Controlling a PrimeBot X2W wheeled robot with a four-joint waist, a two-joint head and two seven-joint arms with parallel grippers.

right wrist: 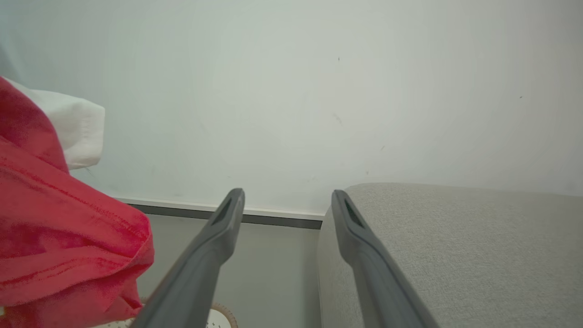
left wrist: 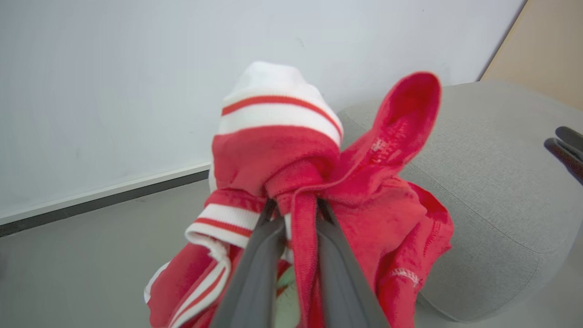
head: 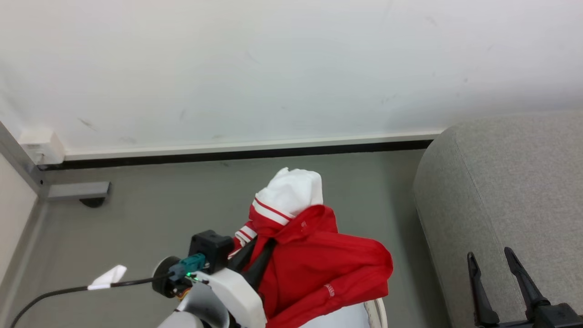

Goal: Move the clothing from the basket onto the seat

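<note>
A large grey seat (head: 501,205) is sitting at the right. Left of it, above the cream basket (head: 381,314), the clothing (head: 319,259) is hanging as a limp red-and-white bundle. It looks light, soft and floppy, so bunched folds seem the best hold. The left gripper (left wrist: 296,205) is clamping such a fold. The right gripper (head: 489,255) is hovering beside the seat, fingers apart, holding nothing.

Red clothing (head: 319,259) with red-and-white striped trim, grey woven seat (head: 510,191), cream basket (head: 380,314)
</note>
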